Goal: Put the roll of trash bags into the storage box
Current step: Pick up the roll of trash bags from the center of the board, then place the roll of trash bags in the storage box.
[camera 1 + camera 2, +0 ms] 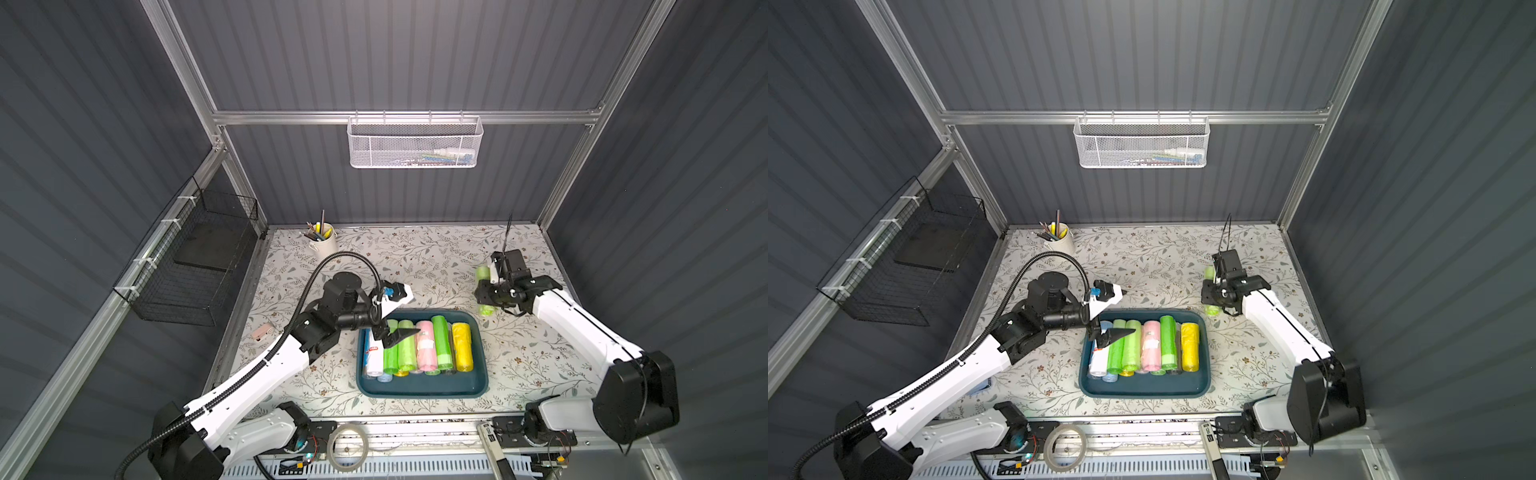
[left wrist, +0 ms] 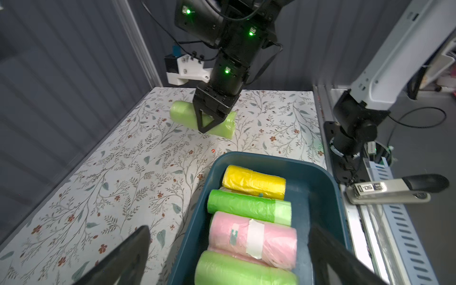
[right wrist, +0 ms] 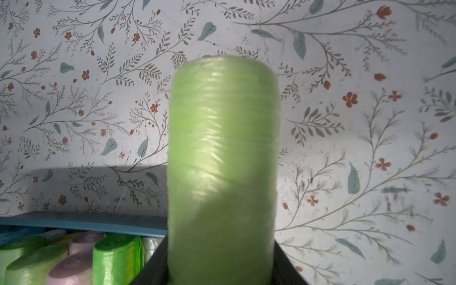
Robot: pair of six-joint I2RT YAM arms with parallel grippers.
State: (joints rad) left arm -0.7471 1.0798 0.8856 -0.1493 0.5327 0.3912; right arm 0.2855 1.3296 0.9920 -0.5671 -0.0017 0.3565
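Note:
A light green roll of trash bags (image 1: 483, 273) (image 1: 1209, 273) lies crosswise in my right gripper (image 1: 494, 293) (image 1: 1219, 294), which is shut on its middle, low over the floral table to the right of the storage box. The right wrist view shows the roll (image 3: 222, 148) between both dark fingers (image 3: 286, 269). In the left wrist view the gripper (image 2: 209, 124) pinches the roll (image 2: 181, 112). The dark teal storage box (image 1: 419, 392) (image 1: 1142, 390) (image 2: 315, 167) (image 3: 86, 222) holds several rolls. My left gripper (image 1: 395, 334) (image 1: 1113, 334) (image 2: 229, 261) hangs open over the box's left part, holding nothing.
A pencil cup (image 1: 323, 245) stands at the back left. A white mesh basket (image 1: 413, 143) hangs on the back wall, a black wire basket (image 1: 195, 266) on the left wall. A tape roll (image 1: 347, 446) and a stapler (image 2: 394, 190) lie on the front rail.

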